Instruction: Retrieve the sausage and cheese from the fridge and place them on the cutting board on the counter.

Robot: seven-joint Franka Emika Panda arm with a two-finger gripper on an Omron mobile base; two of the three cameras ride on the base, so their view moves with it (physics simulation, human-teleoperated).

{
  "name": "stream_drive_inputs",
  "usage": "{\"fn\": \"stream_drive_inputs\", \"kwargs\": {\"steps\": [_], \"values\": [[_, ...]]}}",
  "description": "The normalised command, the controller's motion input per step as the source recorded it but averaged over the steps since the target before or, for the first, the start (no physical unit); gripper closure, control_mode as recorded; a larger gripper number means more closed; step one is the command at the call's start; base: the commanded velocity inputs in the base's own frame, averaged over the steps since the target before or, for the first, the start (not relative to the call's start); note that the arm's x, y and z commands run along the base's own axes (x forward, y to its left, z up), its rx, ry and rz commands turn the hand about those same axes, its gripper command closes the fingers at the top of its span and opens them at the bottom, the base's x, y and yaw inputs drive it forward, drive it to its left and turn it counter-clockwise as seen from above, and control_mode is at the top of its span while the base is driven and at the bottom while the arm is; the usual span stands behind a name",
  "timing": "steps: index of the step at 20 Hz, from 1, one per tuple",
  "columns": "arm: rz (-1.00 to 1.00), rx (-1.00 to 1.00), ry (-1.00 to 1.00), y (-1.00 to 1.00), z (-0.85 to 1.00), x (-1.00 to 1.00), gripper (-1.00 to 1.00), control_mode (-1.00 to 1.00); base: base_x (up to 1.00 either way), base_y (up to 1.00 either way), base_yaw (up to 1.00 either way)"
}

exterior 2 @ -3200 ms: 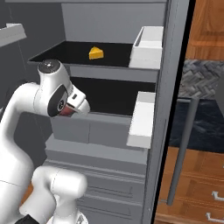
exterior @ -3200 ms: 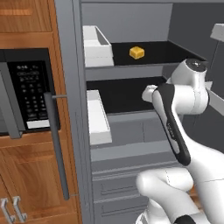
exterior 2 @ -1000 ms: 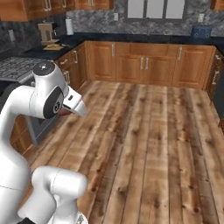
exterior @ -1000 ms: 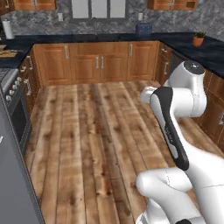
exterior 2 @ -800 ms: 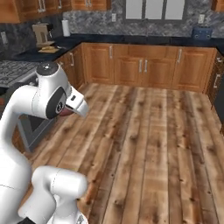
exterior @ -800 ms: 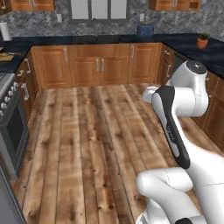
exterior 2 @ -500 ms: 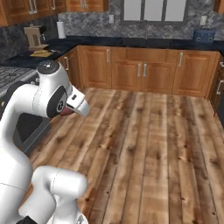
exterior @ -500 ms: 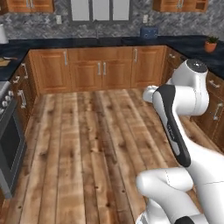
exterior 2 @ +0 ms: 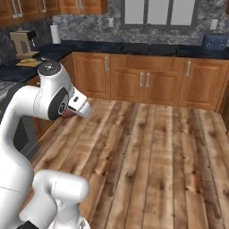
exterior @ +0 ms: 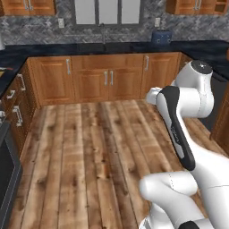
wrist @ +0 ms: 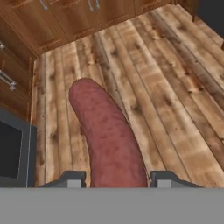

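Note:
In the hand view the reddish-brown sausage (wrist: pixel 107 135) runs lengthways out from between my two fingertips, and my gripper (wrist: pixel 117 179) is shut on its near end, above the wooden floor. From the right base view the gripper (exterior 2: pixel 75 107) is tucked close to the arm, with a bit of red at its tip. The black marbled counter (exterior: pixel 112 46) (exterior 2: pixel 134 47) runs along the back wall and down the left side. A flat light-brown slab (exterior 2: pixel 27 63) lies at the foot of the coffee machine (exterior 2: pixel 23 42); I cannot tell whether it is the cutting board. The cheese and the fridge are out of view.
Wooden cabinets (exterior: pixel 94 80) line the back below the counter. A dark oven front (exterior: pixel 6 179) stands at the left, and a dark appliance (exterior: pixel 214 100) at the right. A blue toaster (exterior 2: pixel 214 41) and a paper roll (exterior 2: pixel 55 33) sit on the counter. Plank floor (exterior 2: pixel 147 152) lies ahead.
The whole picture has shifted: the base has turned and driven, so the back cabinets look nearer and the oven has slid off to the left. The arm's pose and its grip look unchanged.

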Motion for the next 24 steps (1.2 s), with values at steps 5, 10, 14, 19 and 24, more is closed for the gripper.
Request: {"fn": "stream_drive_inputs", "kwargs": {"steps": [5, 10, 14, 19, 24], "values": [[0.0, 0.0, 0.0, 0.0, 0.0, 0.0, 1.0, 1.0, 1.0, 0.0, 0.02], [0.0, 0.0, 0.0, 0.0, 0.0, 0.0, 1.0, 1.0, 1.0, 0.02, 0.06], [0.0, 0.0, 0.0, 0.0, 0.0, 0.0, 1.0, 1.0, 1.0, 0.06, 0.16], [0.0, 0.0, 0.0, 0.0, 0.0, 0.0, 1.0, 1.0, 1.0, 0.01, 0.21], [0.0, 0.0, 0.0, 0.0, 0.0, 0.0, 1.0, 1.0, 1.0, 0.0, 0.3]]}}
